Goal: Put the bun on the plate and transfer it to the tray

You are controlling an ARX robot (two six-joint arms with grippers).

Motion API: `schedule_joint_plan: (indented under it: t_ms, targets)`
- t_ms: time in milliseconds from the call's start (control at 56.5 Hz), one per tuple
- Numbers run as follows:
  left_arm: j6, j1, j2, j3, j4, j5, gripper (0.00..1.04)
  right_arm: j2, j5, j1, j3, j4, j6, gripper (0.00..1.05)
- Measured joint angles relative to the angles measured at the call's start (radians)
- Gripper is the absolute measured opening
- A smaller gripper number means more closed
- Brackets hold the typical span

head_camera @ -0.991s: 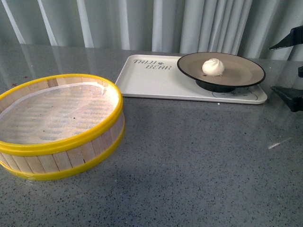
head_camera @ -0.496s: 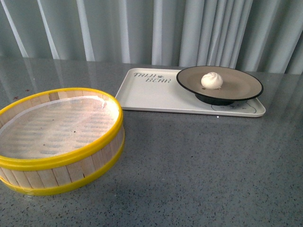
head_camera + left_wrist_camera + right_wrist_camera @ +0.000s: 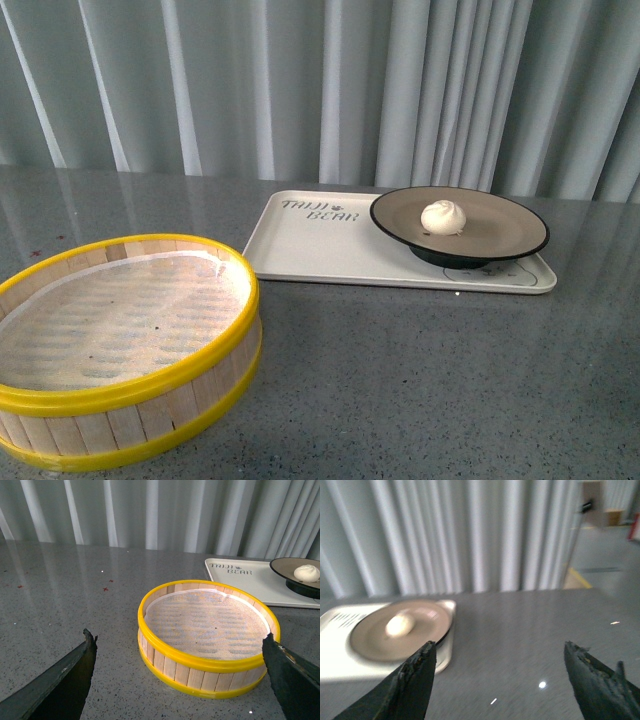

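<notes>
The white pleated bun [image 3: 443,216] sits in the middle of the beige plate [image 3: 500,233] with a black rim. The plate stands on the right part of the cream tray [image 3: 320,240] with grey lettering, at the back of the table. They also show in the left wrist view: bun [image 3: 307,573], plate [image 3: 285,566], tray [image 3: 250,577]. In the blurred right wrist view I see the bun [image 3: 400,625], the plate [image 3: 420,630] and the tray [image 3: 335,660]. My left gripper [image 3: 180,652] is open and empty, near the bamboo steamer. My right gripper [image 3: 502,652] is open and empty, off the tray's side. Neither arm shows in the front view.
A round yellow-rimmed bamboo steamer [image 3: 120,345] with a white liner stands at the front left, also in the left wrist view [image 3: 207,635]. A grey speckled table [image 3: 430,380] carries everything. A pleated grey curtain [image 3: 320,90] hangs behind.
The front view has tilted up, so the tray, plate and steamer sit lower in the picture. The right gripper, seen at the right edge a second ago, has left the front view.
</notes>
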Motion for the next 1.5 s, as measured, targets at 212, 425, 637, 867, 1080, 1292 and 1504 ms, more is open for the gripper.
schedule_joint_plan:
  t_ms: [212,425,637,867,1080,1292,1504]
  targets:
    - [0.0,0.0,0.0,0.0,0.0,0.0,0.98,-0.198,0.089,0.108,-0.162,-0.029,-0.021,0.16]
    - [0.0,0.0,0.0,0.0,0.0,0.0,0.98,-0.294,0.152,0.171,-0.215,-0.075,-0.025,0.02]
    - [0.0,0.0,0.0,0.0,0.0,0.0,0.98,-0.389,0.226,0.256,-0.248,-0.131,-0.025,0.02]
    - [0.0,0.0,0.0,0.0,0.0,0.0,0.98,-0.479,0.23,0.256,-0.281,-0.186,-0.025,0.02]
    - [0.0,0.0,0.0,0.0,0.0,0.0,0.98,-0.547,0.23,0.257,-0.302,-0.225,-0.025,0.02]
    - [0.0,0.0,0.0,0.0,0.0,0.0,0.98,-0.627,0.23,0.257,-0.302,-0.304,-0.025,0.02]
    - [0.0,0.0,0.0,0.0,0.0,0.0,0.98,-0.764,0.228,0.257,-0.301,-0.472,-0.026,0.02]
